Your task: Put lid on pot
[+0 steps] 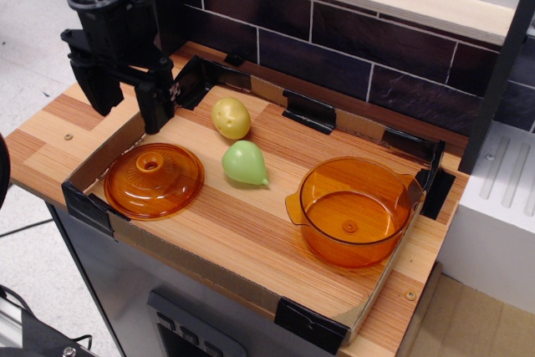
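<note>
The black tool [129, 102] hangs at the far left, above the back left corner of the cardboard tray [117, 146] that sits on the wooden bench [50, 135]. Its two fingers point down and stand apart with nothing between them, so it is released; its upper part is cut off by the top edge. Just below and a little right of the tool lies the lid [154, 181], dome up, knob on top, flat on the tray floor near the left wall; the tool does not touch it. To the right of the tool, near the back wall, rests a yellow potato [231, 118], and just in front of that a green pear [245, 163]; whether these two touch is hard to tell. Well to the right of the tool, at the tray's far corner, stands the pot [353, 211], open and upright, its right tab handle partly hidden against the tray wall
</note>
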